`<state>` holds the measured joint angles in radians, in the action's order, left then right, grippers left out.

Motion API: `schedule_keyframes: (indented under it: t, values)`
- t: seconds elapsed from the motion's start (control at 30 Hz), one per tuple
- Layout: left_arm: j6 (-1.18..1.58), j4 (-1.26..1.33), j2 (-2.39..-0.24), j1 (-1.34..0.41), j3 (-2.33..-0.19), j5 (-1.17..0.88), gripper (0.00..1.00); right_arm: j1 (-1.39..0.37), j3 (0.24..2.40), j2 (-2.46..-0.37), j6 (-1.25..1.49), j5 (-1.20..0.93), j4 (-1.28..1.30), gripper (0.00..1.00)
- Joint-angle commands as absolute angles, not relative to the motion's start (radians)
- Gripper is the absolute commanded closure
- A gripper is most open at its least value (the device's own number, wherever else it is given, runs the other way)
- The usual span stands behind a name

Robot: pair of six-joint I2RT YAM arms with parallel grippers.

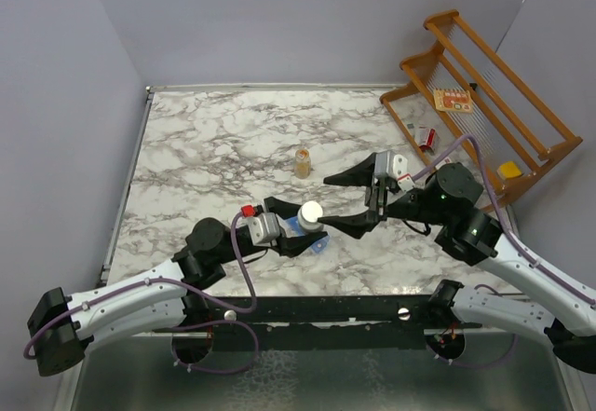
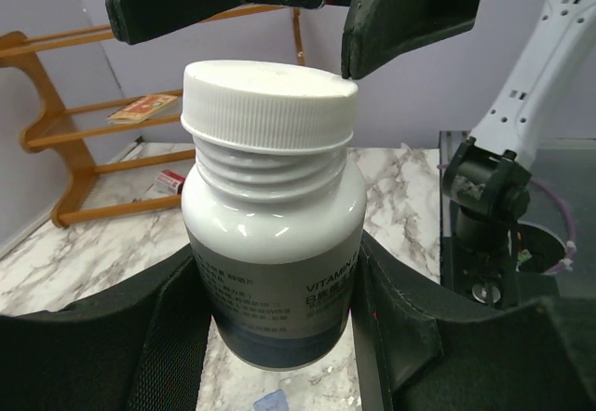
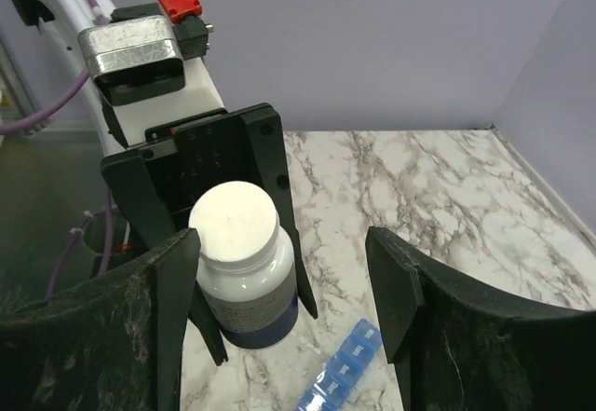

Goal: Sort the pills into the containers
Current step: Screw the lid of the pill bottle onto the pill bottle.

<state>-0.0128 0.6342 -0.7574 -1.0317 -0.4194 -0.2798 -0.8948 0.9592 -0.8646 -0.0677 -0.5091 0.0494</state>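
The left claw [image 1: 300,234] grips the bottle [image 2: 272,243] firmly — centre the spread right claw [image 1: 328,201] squarely over the white cap [image 2: 268,103] before clenching and twisting.

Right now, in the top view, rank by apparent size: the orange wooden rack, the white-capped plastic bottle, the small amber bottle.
1. orange wooden rack
2. white-capped plastic bottle and small amber bottle: they look alike; the capped one is raised toward the camera, so unranked.
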Motion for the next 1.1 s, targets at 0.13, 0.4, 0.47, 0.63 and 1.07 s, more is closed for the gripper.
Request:
schedule_keyframes:
  t: [0.13,0.4,0.47,0.63,1.07]
  values:
    - [0.002,0.645,-0.747,-1.036,-0.450,-0.385,1.00,-0.892,0.929,-0.850,-0.017,-0.610,-0.053,0.29]
    - [-0.003,0.649,-0.771,-1.036,-0.452,-0.333,1.00,-0.892,0.928,-0.848,0.000,-0.640,-0.064,0.29]
    - [-0.004,0.651,-0.778,-1.036,-0.456,-0.306,1.00,-0.893,0.928,-0.849,0.002,-0.655,-0.064,0.29]
    - [-0.006,0.665,-0.788,-1.037,-0.471,-0.297,1.00,-0.892,0.917,-0.862,0.013,-0.681,-0.076,0.31]
    - [0.012,0.677,-0.785,-1.035,-0.463,-0.300,1.00,-0.892,0.881,-0.912,0.022,-0.670,-0.143,0.40]
